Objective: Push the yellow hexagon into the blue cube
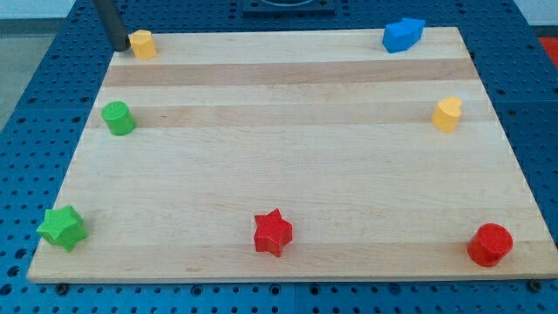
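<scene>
Top left, my tip (122, 48) seemingly touching yellow hexagon (143, 44), rod cropped

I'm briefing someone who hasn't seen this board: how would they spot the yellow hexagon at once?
Start at the wooden board and go to its corner at the view's top left. The yellow hexagon sits there, right beside my tip. The other yellow block is heart-shaped, far off at the view's right edge.
</scene>
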`<action>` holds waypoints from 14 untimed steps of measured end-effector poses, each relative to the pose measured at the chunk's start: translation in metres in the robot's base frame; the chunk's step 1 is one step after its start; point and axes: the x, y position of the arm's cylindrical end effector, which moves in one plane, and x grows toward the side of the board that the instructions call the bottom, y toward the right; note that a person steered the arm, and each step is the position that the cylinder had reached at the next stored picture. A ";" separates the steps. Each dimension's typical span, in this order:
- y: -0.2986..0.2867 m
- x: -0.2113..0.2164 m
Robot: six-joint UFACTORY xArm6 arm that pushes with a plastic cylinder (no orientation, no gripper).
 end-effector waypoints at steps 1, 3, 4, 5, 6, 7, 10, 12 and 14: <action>0.049 0.005; 0.066 -0.005; 0.073 -0.021; 0.078 -0.033; 0.101 -0.031; 0.143 -0.019; 0.162 -0.004; 0.165 0.045; 0.206 0.024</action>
